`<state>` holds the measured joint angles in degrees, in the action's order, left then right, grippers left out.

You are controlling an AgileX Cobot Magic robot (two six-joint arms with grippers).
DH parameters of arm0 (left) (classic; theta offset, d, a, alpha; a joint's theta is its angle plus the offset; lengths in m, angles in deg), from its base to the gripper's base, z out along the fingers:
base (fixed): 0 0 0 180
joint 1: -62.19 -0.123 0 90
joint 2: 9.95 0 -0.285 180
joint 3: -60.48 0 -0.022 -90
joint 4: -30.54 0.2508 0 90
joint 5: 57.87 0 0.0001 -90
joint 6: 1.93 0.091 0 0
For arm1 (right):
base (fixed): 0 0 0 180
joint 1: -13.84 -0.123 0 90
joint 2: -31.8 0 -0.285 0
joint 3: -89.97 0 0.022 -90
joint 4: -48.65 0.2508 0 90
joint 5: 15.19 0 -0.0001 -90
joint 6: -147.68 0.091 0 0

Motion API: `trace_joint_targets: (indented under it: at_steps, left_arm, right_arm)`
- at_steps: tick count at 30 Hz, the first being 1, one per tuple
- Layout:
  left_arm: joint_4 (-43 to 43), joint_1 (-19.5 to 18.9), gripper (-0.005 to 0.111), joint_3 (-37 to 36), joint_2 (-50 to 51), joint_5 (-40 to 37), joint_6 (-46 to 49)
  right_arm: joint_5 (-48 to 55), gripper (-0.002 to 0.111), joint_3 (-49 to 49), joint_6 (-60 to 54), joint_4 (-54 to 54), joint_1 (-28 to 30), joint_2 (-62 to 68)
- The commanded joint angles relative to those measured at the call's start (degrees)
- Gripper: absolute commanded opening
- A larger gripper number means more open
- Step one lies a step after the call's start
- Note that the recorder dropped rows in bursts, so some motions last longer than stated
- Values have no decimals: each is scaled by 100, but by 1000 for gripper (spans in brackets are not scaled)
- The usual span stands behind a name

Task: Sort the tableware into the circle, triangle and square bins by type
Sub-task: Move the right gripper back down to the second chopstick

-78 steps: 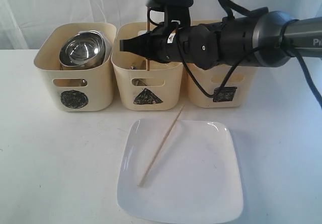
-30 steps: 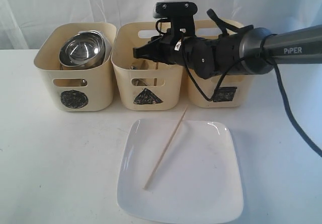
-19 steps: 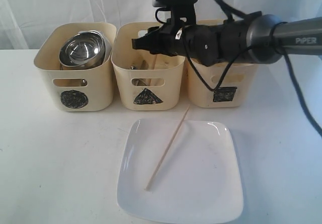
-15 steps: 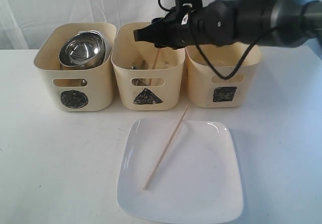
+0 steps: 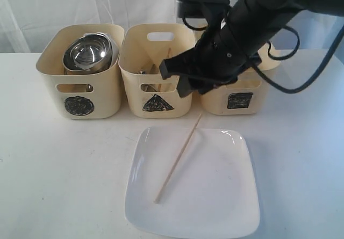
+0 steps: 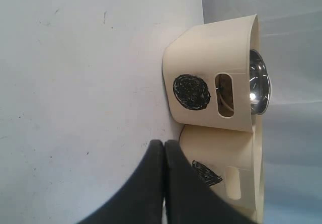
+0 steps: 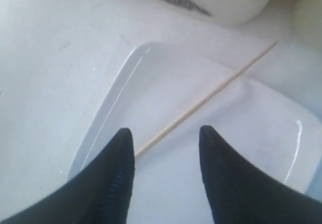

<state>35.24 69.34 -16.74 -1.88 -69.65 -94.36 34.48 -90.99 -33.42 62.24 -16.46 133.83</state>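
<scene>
Hovering above the far part of the large white square plate (image 5: 215, 201), my right gripper (image 5: 178, 80) points down with its fingers (image 7: 118, 168) spread wide and nothing between them. The plate lies on the white table (image 5: 54, 169), near of the three bins. One wooden chopstick (image 5: 177, 158) lies slantwise across the plate, its near end on the left half and its far end poking past the far rim toward the bins. In my right wrist view the chopstick (image 7: 211, 95) runs under the gap between my fingertips, and I am not touching it.

The circle bin (image 5: 80, 91) stands far left with a steel bowl (image 5: 87, 51) tilted on top of its load. The triangle bin (image 5: 131, 96) stands in the middle and the square bin (image 5: 258, 96) on the right, partly hidden behind my arm.

My left gripper (image 6: 164, 142) has its fingers pressed flat together, holding nothing. It hangs over bare table on the near side of the circle bin (image 6: 211, 73) and the triangle bin (image 6: 216, 148).
</scene>
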Motion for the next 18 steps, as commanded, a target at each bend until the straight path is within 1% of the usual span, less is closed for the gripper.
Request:
trace_joint_targets:
  at_steps: [1, 6, 10, 15, 16, 18]
  left_arm:
    - [46, -11, 0, 0, -29, 12, 16]
    - [46, -11, 0, 0, -29, 12, 16]
    - [46, -11, 0, 0, -29, 12, 16]
    - [46, -11, 0, 0, -29, 12, 16]
    - [46, -11, 0, 0, -29, 12, 16]
    - [46, -11, 0, 0, -29, 12, 16]
  right_arm:
    - [-220, 40, 592, -24, 386, -62, 61]
    - [-1146, 40, 1167, -24, 592, -62, 282]
    - [-1614, 41, 1277, 151, 606, -62, 560]
    - [-1897, 55, 1277, 676, 606, -62, 1057]
    - [-1966, 57, 1277, 784, 606, -62, 1154]
    - [-2071, 58, 1277, 935, 606, -62, 1314]
